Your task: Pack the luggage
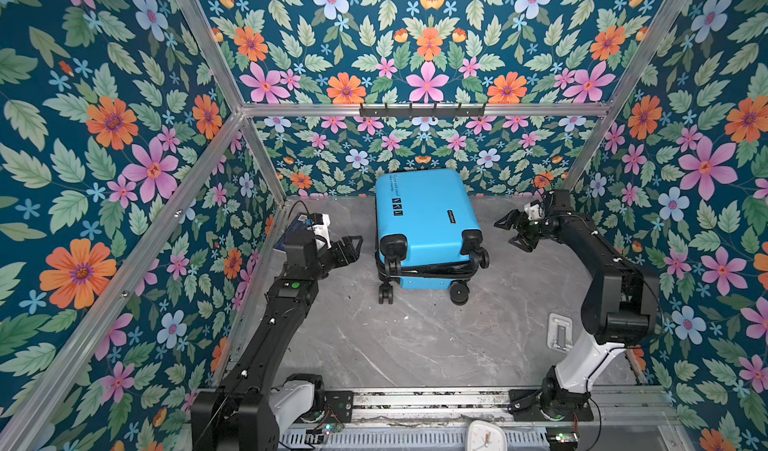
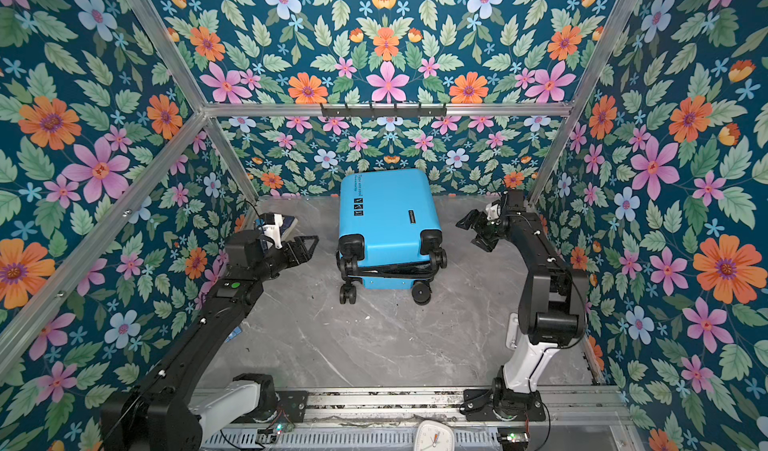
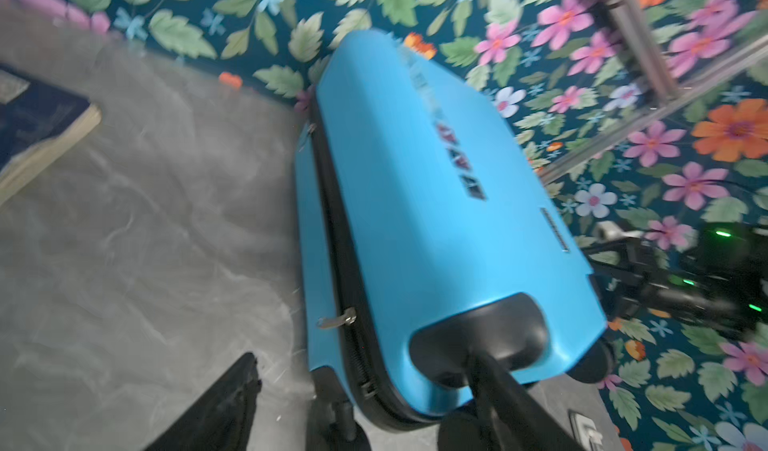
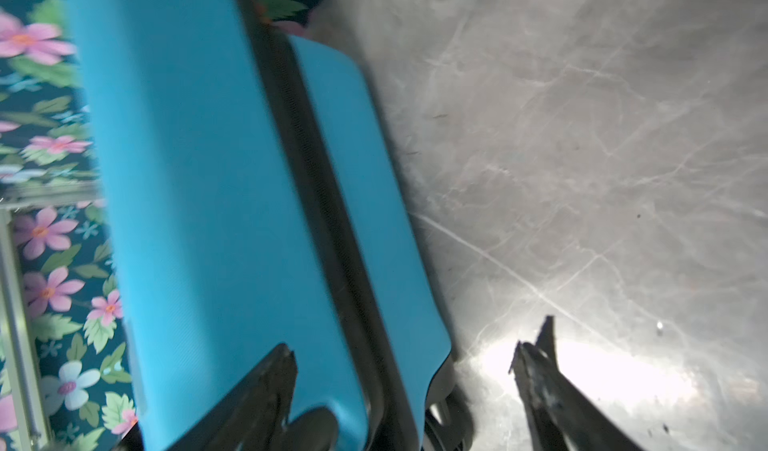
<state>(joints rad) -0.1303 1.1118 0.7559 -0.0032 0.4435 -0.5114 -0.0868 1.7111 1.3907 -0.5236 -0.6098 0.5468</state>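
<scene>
In both top views the left gripper (image 1: 349, 250) and right gripper (image 1: 509, 232) are hanging with jaws apart and empty, the blue suitcase (image 1: 419, 216) lying between them, likely needing zipping next.

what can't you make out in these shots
- Inside the luggage: shells nearly shut in both top views; only a dark gap shows.
- The print on it: too small in top views, blurred in the left wrist view.
- The dark blue item: cut by the left wrist view's edge, mostly behind the left arm in top views.
- The clock: cut by both top views' edge.
</scene>
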